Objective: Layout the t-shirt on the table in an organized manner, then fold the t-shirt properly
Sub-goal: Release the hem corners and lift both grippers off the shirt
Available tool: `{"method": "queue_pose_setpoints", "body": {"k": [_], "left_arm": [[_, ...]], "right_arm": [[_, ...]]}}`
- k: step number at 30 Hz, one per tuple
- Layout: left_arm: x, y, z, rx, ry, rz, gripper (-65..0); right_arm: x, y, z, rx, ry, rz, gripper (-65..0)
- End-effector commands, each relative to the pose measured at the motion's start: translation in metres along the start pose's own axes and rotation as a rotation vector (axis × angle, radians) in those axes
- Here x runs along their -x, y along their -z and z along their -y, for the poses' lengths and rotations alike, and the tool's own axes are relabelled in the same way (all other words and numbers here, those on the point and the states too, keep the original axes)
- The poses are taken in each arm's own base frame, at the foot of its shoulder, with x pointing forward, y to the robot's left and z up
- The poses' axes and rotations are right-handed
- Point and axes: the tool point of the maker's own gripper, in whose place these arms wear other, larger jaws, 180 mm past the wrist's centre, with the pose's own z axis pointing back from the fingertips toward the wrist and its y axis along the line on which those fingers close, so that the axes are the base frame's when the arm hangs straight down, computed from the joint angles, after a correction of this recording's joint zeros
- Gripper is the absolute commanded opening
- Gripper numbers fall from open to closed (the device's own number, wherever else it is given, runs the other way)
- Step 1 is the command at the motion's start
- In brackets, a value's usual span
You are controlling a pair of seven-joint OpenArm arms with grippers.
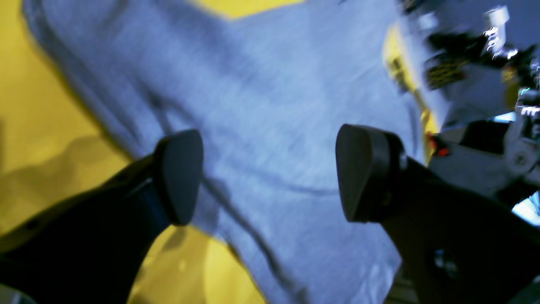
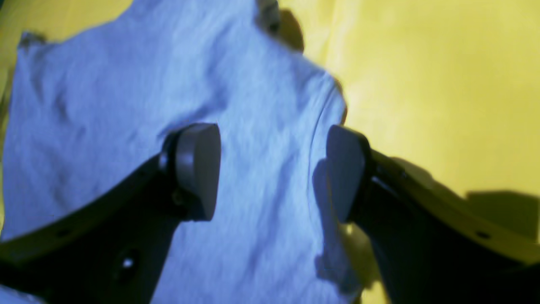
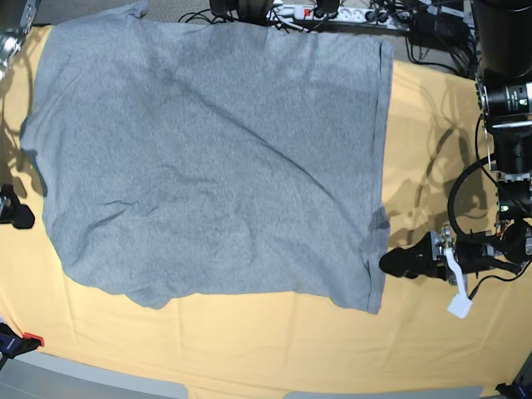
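The grey t-shirt (image 3: 216,158) lies spread flat on the yellow-orange table (image 3: 249,341), plain side up, no lettering showing. My left gripper (image 3: 395,263) hovers well above the table at the shirt's right hem edge. In the left wrist view it (image 1: 270,169) is open and empty, its fingers straddling grey cloth (image 1: 261,105) above the table (image 1: 25,105). My right gripper (image 3: 15,214) shows only partly at the base view's left edge, beside the shirt. In the right wrist view it (image 2: 272,169) is open and empty over the shirt (image 2: 105,105) near a curved seam, with bare table (image 2: 443,84) to the right.
Cables and a power strip (image 3: 316,12) run along the far table edge. The left arm's column (image 3: 507,108) stands at the right. A clamp (image 3: 21,341) grips the table's near left edge. Robot hardware (image 1: 476,84) shows in the left wrist view.
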Motion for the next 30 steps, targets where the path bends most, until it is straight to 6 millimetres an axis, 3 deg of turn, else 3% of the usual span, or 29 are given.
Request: {"method": "queue_pose_setpoints", "body": {"k": [1,7,12,16,24,30], "left_arm": [[-0.020,-0.011,0.005,0.001,0.037,0.047,-15.6],[-0.018,-0.013,0.003,-0.006,0.035,0.044,-15.6],[-0.018,-0.021,0.000,-0.026,0.037,0.043,-15.6],[-0.018,-0.025,-0.002,-0.036,0.037,0.042,-15.6],[-0.019,-0.026,-0.003,-0.038,0.038,0.042,-15.6],[-0.018,-0.026,-0.003,-0.039,0.038,0.041,-15.6]], "right_arm": [[-0.019,-0.017,-0.003,0.003,-0.052,0.051,-25.0],[0.019,-0.045,-0.007,0.023,-0.059,0.009,-25.0],[0.050,-0.071,0.004,0.050,0.016,-0.002,-25.0],[0.066,-0.087,-0.001,0.007,0.101,0.062,-25.0],[0.150,-0.083,-0.017,-0.008,0.266,-0.034,-25.0],[0.171,-0.077,-0.028,-0.025,0.318,-0.041,-25.0]]}}
